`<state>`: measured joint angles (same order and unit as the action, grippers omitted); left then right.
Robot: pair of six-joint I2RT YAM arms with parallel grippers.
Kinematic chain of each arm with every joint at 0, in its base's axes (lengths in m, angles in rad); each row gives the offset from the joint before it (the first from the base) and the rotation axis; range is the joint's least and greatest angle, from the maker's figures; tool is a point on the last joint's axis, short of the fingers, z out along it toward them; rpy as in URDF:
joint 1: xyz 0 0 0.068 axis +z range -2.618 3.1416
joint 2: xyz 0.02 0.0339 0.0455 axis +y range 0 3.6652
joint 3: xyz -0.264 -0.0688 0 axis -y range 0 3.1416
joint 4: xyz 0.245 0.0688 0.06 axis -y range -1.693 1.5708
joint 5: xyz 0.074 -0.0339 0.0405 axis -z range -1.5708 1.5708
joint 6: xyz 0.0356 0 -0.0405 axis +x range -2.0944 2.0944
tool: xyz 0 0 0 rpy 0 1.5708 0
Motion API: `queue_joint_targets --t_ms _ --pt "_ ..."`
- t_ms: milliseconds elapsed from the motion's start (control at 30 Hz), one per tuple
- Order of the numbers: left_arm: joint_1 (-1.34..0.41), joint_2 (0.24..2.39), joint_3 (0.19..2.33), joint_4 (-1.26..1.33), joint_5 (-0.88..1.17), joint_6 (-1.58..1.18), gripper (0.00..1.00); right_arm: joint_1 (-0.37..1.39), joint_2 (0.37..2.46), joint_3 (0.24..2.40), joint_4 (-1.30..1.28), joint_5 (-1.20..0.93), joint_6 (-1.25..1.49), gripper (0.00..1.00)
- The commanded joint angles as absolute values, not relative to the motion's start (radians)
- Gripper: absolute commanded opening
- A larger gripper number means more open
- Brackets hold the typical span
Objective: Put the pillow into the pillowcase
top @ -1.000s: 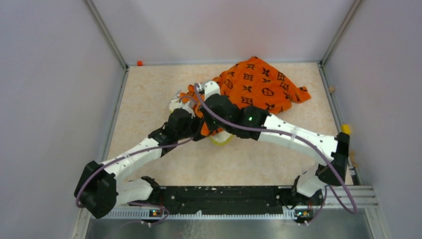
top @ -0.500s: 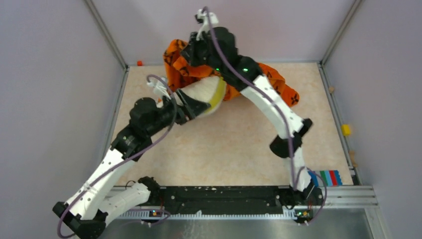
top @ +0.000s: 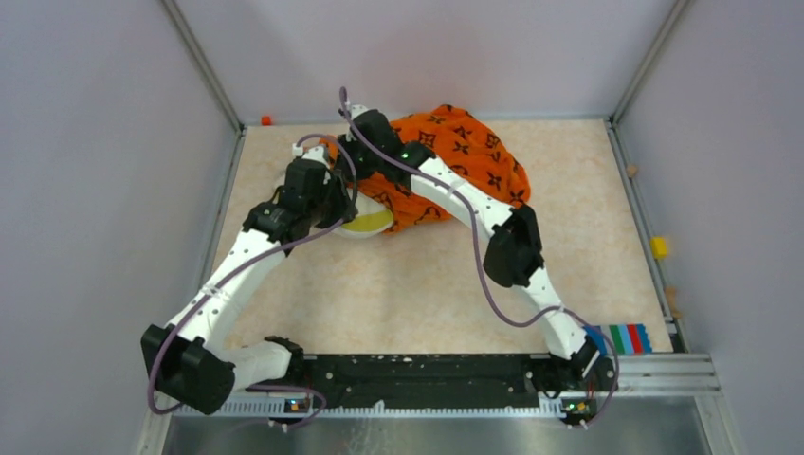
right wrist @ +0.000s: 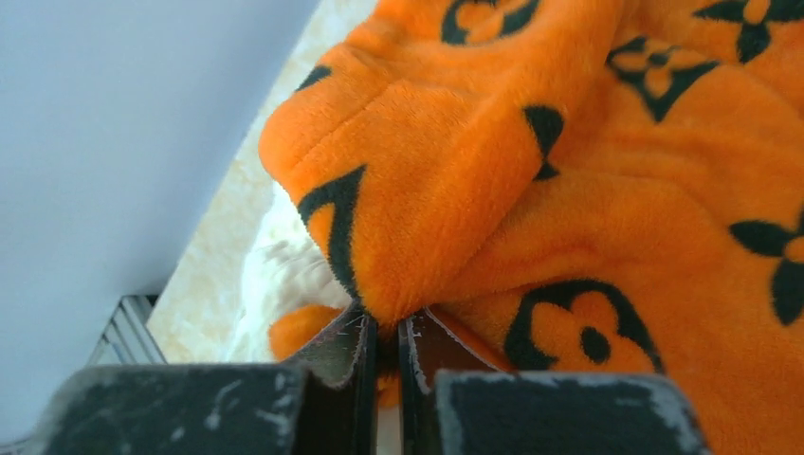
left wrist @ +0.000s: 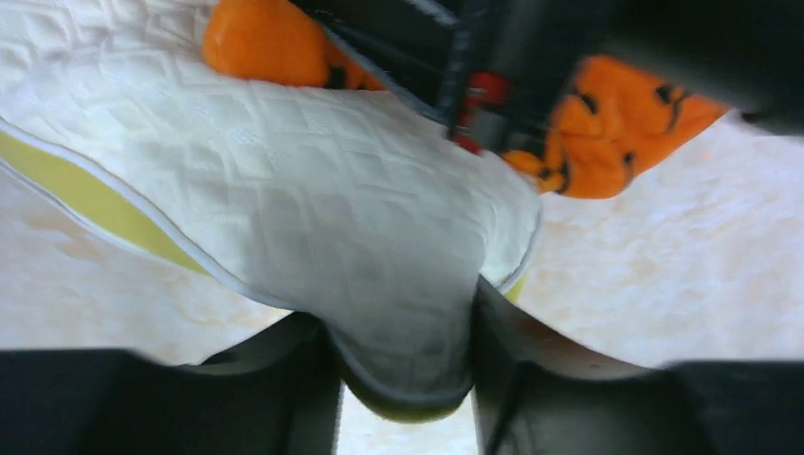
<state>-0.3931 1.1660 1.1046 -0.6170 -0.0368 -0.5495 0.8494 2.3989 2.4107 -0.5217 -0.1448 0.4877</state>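
The orange pillowcase (top: pixel 465 156) with black motifs lies bunched at the back of the table, most of the pillow outside it. The white quilted pillow (top: pixel 365 220) with yellow trim sticks out at its left end. My left gripper (top: pixel 334 194) is closing on the pillow's corner (left wrist: pixel 403 332), which is between the fingers. My right gripper (top: pixel 353 152) is shut on a fold of the pillowcase's edge (right wrist: pixel 398 218) just behind the left gripper. In the left wrist view the pillow (left wrist: pixel 284 180) fills the frame with the pillowcase (left wrist: pixel 616 133) behind it.
A small orange item (top: pixel 266 120) sits at the back left corner. A yellow block (top: pixel 658 246) and a striped coloured block (top: pixel 621 337) lie along the right edge. Walls close the table on three sides.
The right arm has come down from a raised hold. The pillowcase and pillow now rest on the table, and the right gripper has moved left and lower, beside the left gripper.
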Motion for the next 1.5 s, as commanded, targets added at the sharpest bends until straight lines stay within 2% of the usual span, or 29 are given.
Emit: queue_joint_targets --t_ms 0,33,67,100,133,200,400,567,667,933,1167,1300,1333,1367,1400,1467 --pt "-0.394 1.202 1.126 -0.497 -0.043 -0.46 0.26 0.858 2.223 2.411 -0.468 -0.173 0.473 0.12" --pt "-0.394 1.208 1.131 -0.494 -0.038 -0.466 0.13 0.859 2.187 2.379 -0.478 -0.147 0.463 0.33" --pt "-0.394 1.214 1.136 -0.498 -0.035 -0.476 0.02 0.859 2.144 2.338 -0.483 -0.115 0.45 0.48" --pt "-0.394 1.217 1.141 -0.502 -0.033 -0.485 0.0 0.859 2.094 2.286 -0.486 -0.073 0.435 0.62" --pt "-0.394 1.218 1.145 -0.508 -0.036 -0.495 0.0 0.859 2.031 2.221 -0.481 -0.032 0.426 0.69" --pt "-0.394 1.212 1.146 -0.51 -0.041 -0.514 0.0 0.858 1.896 2.047 -0.453 0.062 0.412 0.76" --pt "-0.394 1.202 1.122 -0.497 -0.009 -0.556 0.0 0.82 1.544 1.584 -0.397 0.209 0.522 0.81" --pt "-0.394 1.208 1.106 -0.477 0.046 -0.578 0.0 0.677 1.395 1.21 -0.238 0.105 0.708 0.81" --pt "-0.394 1.207 1.107 -0.479 0.052 -0.577 0.0 0.633 1.358 1.062 -0.127 0.13 0.766 0.84" --pt "-0.394 1.197 1.11 -0.489 0.071 -0.571 0.0 0.437 1.481 0.731 0.444 0.004 1.034 0.88" --pt "-0.394 1.192 1.116 -0.505 0.084 -0.563 0.0 0.399 1.751 0.752 0.756 0.004 1.206 0.88" --pt "-0.393 1.19 1.128 -0.521 0.1 -0.563 0.0 0.395 1.894 0.798 0.865 0.01 1.265 0.83" --pt "-0.394 1.188 1.129 -0.528 0.102 -0.561 0.0 0.395 1.914 0.802 0.892 0.013 1.274 0.79" --pt "-0.394 1.185 1.132 -0.535 0.106 -0.558 0.0 0.394 1.925 0.808 0.91 0.014 1.279 0.7" --pt "-0.394 1.18 1.135 -0.542 0.109 -0.554 0.0 0.394 1.926 0.813 0.916 0.015 1.278 0.55" --pt "-0.395 1.166 1.14 -0.552 0.13 -0.543 0.0 0.393 1.885 0.82 0.872 0.023 1.256 0.01"
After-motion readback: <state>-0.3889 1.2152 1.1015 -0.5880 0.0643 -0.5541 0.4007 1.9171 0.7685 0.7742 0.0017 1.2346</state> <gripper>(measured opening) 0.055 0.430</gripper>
